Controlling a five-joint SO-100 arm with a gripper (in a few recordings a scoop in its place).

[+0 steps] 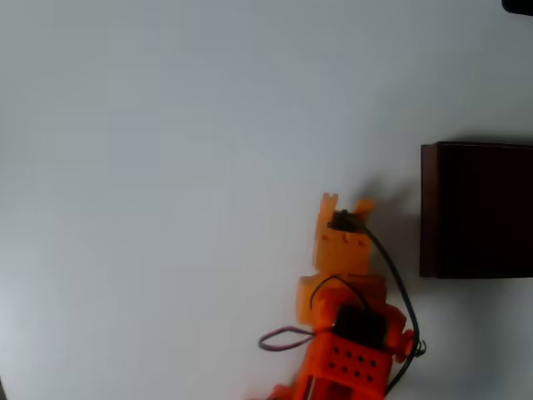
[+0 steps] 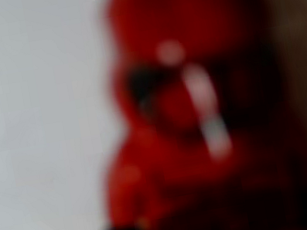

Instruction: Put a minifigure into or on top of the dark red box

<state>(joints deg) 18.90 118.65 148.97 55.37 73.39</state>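
Overhead, the orange arm [image 1: 346,329] is reaching up from the bottom edge across the pale table [image 1: 166,167], with a black cable looping along its right side. Its gripper [image 1: 346,204] is pointing toward the top of the picture, the two orange fingertips standing a little apart, and it is sitting just left of the dark red box [image 1: 476,210] — near it, not touching. The box is lying at the right edge, partly cut off, its interior very dark. In the wrist view the minifigure [image 2: 203,124] is looming very close and badly blurred — a red head, red body and small dark hands at the bottom. Whether the fingers are clamping it or merely sitting around it, I cannot tell.
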